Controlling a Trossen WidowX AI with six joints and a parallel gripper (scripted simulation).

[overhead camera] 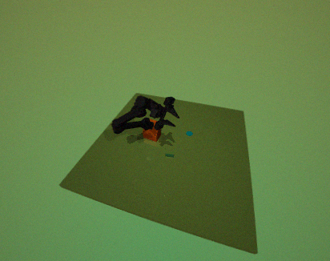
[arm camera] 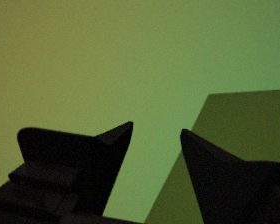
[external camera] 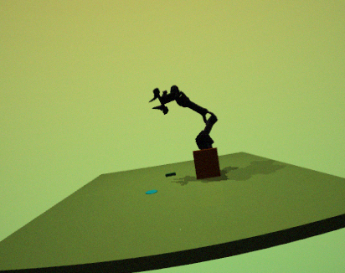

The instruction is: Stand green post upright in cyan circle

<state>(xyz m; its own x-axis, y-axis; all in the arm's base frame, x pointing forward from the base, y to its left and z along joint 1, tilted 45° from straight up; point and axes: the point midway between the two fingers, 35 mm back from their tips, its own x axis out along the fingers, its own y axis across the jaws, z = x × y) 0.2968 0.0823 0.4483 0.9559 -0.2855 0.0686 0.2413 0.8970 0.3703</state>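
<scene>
The green post (overhead camera: pixel 170 155) (external camera: pixel 170 174) lies on its side on the table, looking dark in the exterior view. The cyan circle (overhead camera: pixel 189 134) (external camera: pixel 151 192) lies flat on the table, apart from the post, with nothing on it. My black gripper (overhead camera: pixel 177 122) (external camera: pixel 151 105) (arm camera: pixel 157 126) is partly open and empty, held high above the table and well away from the post. In the wrist view the two fingertips stand apart with only background between them. The post and circle do not show in the wrist view.
The arm stands on an orange-red block (overhead camera: pixel 152 134) (external camera: pixel 207 163) on the olive table (overhead camera: pixel 207 192) (external camera: pixel 116 226). The arm's shadow falls beside the block. A table corner (arm camera: pixel 251 125) shows at the right of the wrist view.
</scene>
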